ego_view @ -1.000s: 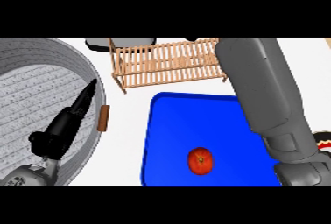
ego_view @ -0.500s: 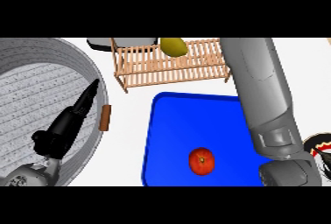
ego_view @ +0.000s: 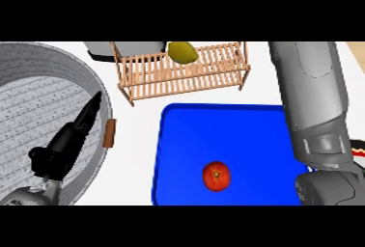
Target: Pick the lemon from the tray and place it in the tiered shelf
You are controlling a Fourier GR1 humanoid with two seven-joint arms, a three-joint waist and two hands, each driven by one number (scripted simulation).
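The yellow-green lemon [ego_view: 182, 52] lies on the back part of the wooden tiered shelf [ego_view: 214, 79], with no hand touching it. Below the shelf the blue tray [ego_view: 187, 144] holds only a red tomato [ego_view: 217, 176]. My right forearm [ego_view: 317, 111] rises along the view's right side, over the tray's right edge, and its hand is cut off at the top. My left hand [ego_view: 65, 144] rests open at the lower left, fingers straight and pointing up, over a large grey round vessel.
The big grey vessel [ego_view: 43, 91] fills the left side, and a small brown handle [ego_view: 109, 133] sits on its rim. A grey object [ego_view: 132, 48] stands behind the shelf. A red-striped thing [ego_view: 357, 149] shows at the right edge.
My right forearm has swung to the right, away from the shelf. The lemon, hidden a second ago, now shows on the shelf with nothing holding it. The left hand has stayed in place.
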